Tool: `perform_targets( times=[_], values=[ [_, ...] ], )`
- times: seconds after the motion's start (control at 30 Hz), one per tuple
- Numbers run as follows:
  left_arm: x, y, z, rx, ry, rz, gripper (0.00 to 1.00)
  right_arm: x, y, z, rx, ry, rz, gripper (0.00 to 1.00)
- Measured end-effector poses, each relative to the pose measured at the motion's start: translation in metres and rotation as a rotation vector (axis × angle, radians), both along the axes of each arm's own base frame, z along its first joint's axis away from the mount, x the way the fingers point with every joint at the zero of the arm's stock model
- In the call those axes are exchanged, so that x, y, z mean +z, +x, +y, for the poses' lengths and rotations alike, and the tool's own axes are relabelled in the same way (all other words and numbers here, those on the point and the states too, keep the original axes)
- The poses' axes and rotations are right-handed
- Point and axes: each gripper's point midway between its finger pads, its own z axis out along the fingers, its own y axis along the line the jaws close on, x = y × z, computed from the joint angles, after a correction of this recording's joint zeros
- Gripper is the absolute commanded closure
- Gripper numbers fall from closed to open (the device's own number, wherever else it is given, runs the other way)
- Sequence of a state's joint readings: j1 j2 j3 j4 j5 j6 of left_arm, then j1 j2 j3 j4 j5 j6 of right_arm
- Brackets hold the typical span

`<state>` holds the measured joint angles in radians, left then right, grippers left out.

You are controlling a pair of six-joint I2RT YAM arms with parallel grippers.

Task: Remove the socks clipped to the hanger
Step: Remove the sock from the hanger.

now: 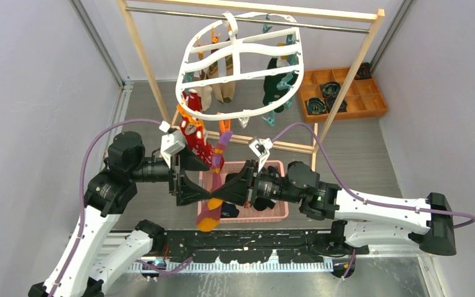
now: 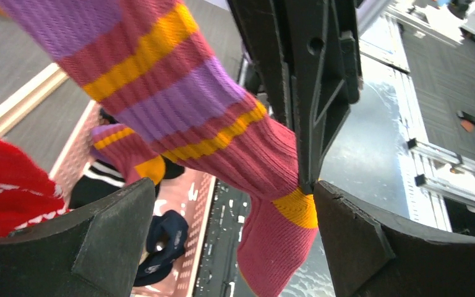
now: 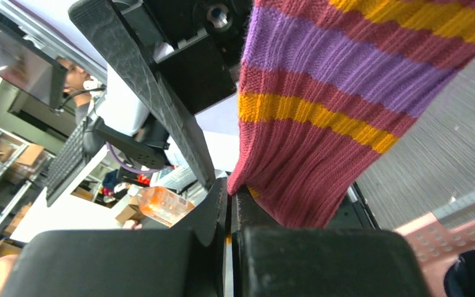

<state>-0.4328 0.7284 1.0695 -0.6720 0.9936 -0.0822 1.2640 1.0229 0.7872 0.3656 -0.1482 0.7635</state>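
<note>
**Grip on striped sock (image 1: 218,156) beneath hanger (image 1: 235,43)**

The right gripper (image 1: 218,197) is pinching the maroon, purple and yellow striped sock low down near its heel, with its fingers pressed fully together on the knit. The right wrist view is showing the fabric bunching where it enters the closed jaws. The left gripper (image 1: 205,181) is holding its fingers spread wide, one on each side of the same sock, and is touching nothing that can be made out. The sock is hanging slantwise, its top reaching up to an orange clip (image 1: 224,127) on the near rim of the white hanger and its toe dangling over the pink basket's (image 1: 283,198) near edge. A red sock (image 1: 195,133) with white patterning is hanging just beside it, to the left. Beige socks (image 1: 216,83) and a dark green sock (image 1: 276,83) are hanging farther back under the frame. The hanger itself is hanging from the metal rail (image 1: 321,25) of the wooden rack (image 1: 142,55). Dark socks are lying in the basket.
</note>
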Motion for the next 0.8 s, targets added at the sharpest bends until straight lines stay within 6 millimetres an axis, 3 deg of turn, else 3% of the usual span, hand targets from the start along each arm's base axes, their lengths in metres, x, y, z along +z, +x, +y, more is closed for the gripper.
perform_targets(
  times=[0.23, 0.4, 0.47, 0.57, 0.7, 0.8],
  values=[
    [-0.007, -0.021, -0.001, -0.097, -0.028, 0.053, 0.04, 0.014, -0.005, 0.007, 0.039, 0.074, 0.016, 0.99],
    [-0.017, -0.032, 0.0, -0.133, -0.033, 0.089, 0.17, 0.02, -0.006, 0.012, 0.05, 0.107, 0.023, 0.99],
    [-0.021, -0.034, 0.0, -0.135, -0.03, 0.093, 0.24, 0.018, -0.005, 0.015, 0.052, 0.106, 0.03, 0.94],
    [-0.023, -0.034, 0.001, -0.121, -0.028, 0.082, 0.44, 0.014, -0.004, 0.02, 0.052, 0.099, 0.045, 0.77],
    [-0.022, -0.029, 0.002, -0.088, -0.024, 0.058, 0.95, 0.009, 0.006, 0.021, -0.003, 0.082, 0.059, 0.46],
    [-0.026, -0.02, 0.004, -0.034, -0.01, 0.033, 1.0, 0.011, 0.016, 0.019, -0.094, 0.065, 0.059, 0.36]
  ],
)
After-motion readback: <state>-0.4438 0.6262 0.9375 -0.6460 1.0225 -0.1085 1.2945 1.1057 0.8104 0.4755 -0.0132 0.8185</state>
